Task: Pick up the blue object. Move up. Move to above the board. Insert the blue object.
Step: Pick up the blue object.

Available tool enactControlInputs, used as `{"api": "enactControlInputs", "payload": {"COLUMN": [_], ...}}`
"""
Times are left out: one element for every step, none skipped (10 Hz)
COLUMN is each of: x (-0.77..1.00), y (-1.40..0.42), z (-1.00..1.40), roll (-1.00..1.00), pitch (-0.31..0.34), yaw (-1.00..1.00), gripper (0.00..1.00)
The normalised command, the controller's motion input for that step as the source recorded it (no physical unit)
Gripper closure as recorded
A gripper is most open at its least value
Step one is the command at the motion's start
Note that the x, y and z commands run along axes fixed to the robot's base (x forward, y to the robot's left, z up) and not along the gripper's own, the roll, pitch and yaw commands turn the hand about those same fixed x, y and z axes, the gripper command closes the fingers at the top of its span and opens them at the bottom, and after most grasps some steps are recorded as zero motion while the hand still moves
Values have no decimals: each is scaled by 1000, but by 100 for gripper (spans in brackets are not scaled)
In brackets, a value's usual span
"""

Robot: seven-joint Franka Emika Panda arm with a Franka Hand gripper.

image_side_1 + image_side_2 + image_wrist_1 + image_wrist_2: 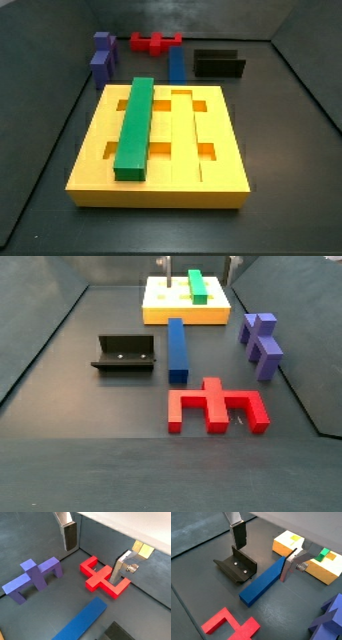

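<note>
In a wrist view the gripper hangs up above the floor with its two silver fingers wide apart and nothing between them, so nothing is picked up yet. The blue bar lies flat on the floor below, next to the red piece and the purple piece. In a wrist view from another angle, the blue bar rests between the black bracket and the yellow board, ready to be grabbed. In a side view, the yellow board holds a green bar in one long groove, and the other grooves look free for the blue bar behind it. In a side view from the far end, the blue bar lies near the board.
</note>
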Motion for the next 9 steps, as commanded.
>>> {"api": "enactControlInputs", "payload": {"x": [0,0,0,0,0,274,506,597,526], "y": [0,77,97,83,23,-31,-337,-426,-377], "z": [-40,-169,-174,-189,-154,-149,-237,-320,-423], "roll": [0,-9,-19,-16,-23,-33,0,0,0], "pitch": [0,-1,-4,0,0,-1,-16,-19,-43], "yaw": [0,0,0,0,0,0,-3,0,0], "gripper": [0,0,0,0,0,0,0,0,0]}}
